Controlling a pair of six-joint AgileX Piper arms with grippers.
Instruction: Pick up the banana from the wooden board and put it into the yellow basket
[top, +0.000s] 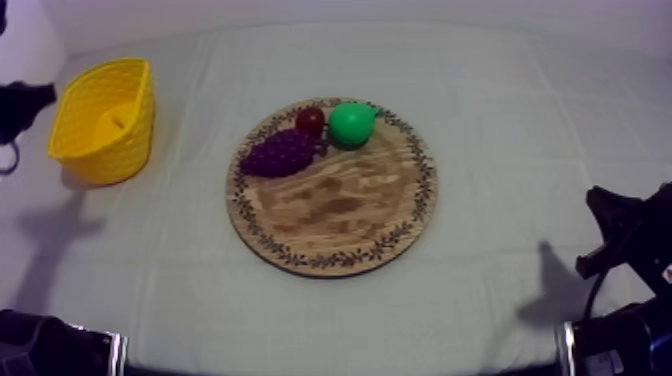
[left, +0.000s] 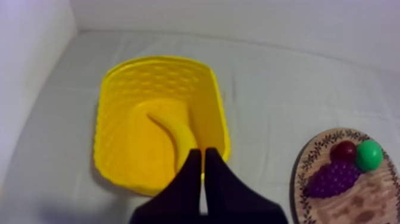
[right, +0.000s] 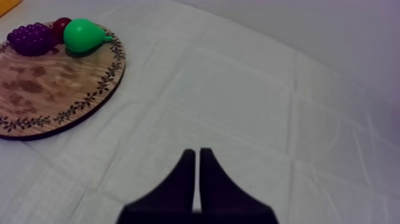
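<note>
My left gripper (left: 202, 155), narrow and empty, hangs over the yellow lattice basket (left: 119, 113) because the curved yellow toy banana (left: 178, 134) already lies inside.

Yellow basket (top: 90, 150) and banana (left: 178, 140), purple grapes (top: 280, 153), green pear (top: 350, 124), leaf-patterned rim on board (top: 340, 210).

Dim, even, faintly violet light falls from above. Soft grey shadows lie near left and near right on the grey-white table cloth (top: 500, 130). The round wooden board with patterned rim (top: 330, 258) throws a thin one nearward. The glossy green toy pear (top: 350, 125) shows a small highlight.
</note>
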